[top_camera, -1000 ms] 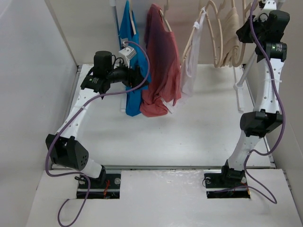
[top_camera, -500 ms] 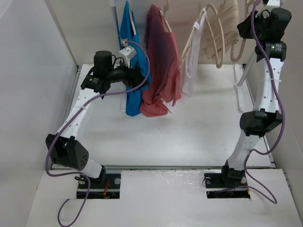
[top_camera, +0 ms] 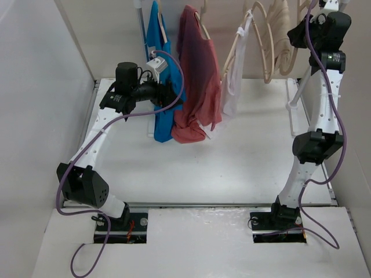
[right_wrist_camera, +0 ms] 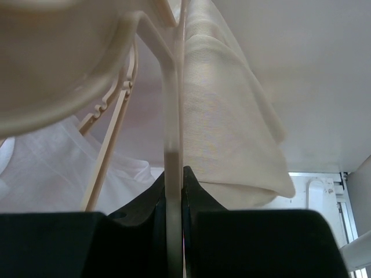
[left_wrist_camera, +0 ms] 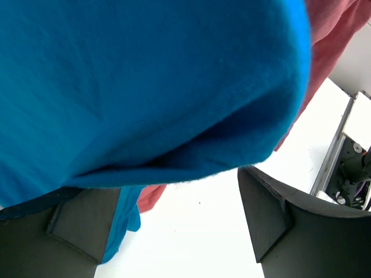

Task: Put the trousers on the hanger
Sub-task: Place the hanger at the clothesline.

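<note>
The right gripper is raised at the 1 o'clock corner of the white table. Its two black fingers are pressed together on a thin bar of the wide pale tan clothes hanger, which runs straight up between them in the wrist view. The long trousers of thin, soft cream cloth are draped over that hanger. In the wrist view they hang in a folded bundle at 2 o'clock of the clamped bar, touching it along its upper part, and their lower edge ends just above the fingers. From the overhead camera the trousers show as a pale bunch just at 9 o'clock of the wrist, high at the back wall.

A small white thin garment hangs at 9 o'clock of the trousers, near them. A second tan hanger arm with notches lies between the two in the wrist view.

The left gripper is at 10 o'clock of the table, level with a hanging blue cloth garment. Its dark fingers stand wide apart. A fold of the blue cloth fills the upper part of the wrist view, above the gap between them. It seems unclamped, though the near view is too close to tell whether it brushes the pads. A red T-shirt hangs just at 3 o'clock of the blue one, their edges touching.
</note>
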Controlling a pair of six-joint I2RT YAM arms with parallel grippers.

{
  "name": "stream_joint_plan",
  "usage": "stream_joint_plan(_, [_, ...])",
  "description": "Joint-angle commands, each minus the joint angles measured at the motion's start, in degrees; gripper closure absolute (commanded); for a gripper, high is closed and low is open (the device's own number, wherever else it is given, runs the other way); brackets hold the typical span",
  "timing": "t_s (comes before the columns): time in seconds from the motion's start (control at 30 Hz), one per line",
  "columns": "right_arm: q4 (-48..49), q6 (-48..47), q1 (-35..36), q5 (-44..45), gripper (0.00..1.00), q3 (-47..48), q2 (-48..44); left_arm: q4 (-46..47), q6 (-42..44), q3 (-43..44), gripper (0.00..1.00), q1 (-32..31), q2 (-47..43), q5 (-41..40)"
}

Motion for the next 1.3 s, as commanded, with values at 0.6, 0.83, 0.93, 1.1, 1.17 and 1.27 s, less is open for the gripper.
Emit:
stream_joint_plan(0.6, [-1.2, 1.2, -0.5, -3.4, 0.17, -16.8, -16.7, 2.6, -0.7, -1.2, 0.23, 0.4, -3.7, 2.9])
stream_joint_plan(0.83, [-2.6, -0.4, -0.5, 0.4, 0.11, -22.0, -21.3, 3.1, -0.7, -4.3, 0.23, 0.4, -7.3, 2.9])
stream_joint_plan(0.93, [-2.6, -0.9, -0.5, 1.7, 0.1, -25.2, -23.5, 3.1, -0.7, -6.0, 0.23, 0.4, -9.0, 3.4])
stream_joint_plan(1.1, [-2.6, -2.7, -0.5, 5.6, 0.1, -28.8, -25.3, 3.6, -0.7, -8.6, 0.23, 0.4, -11.9, 3.4])
stream_joint_plan(1.17, [-3.8, -3.2, -0.5, 6.7, 0.1, -28.8, -25.8, 4.2, -0.7, -9.4, 0.23, 0.4, -13.3, 3.4])
stream_joint_plan(1.27, [-3.8, -3.9, -0.5, 7.4, 0.1, -28.8, -26.4, 4.2, -0.7, -10.8, 0.23, 0.4, -14.7, 3.4])
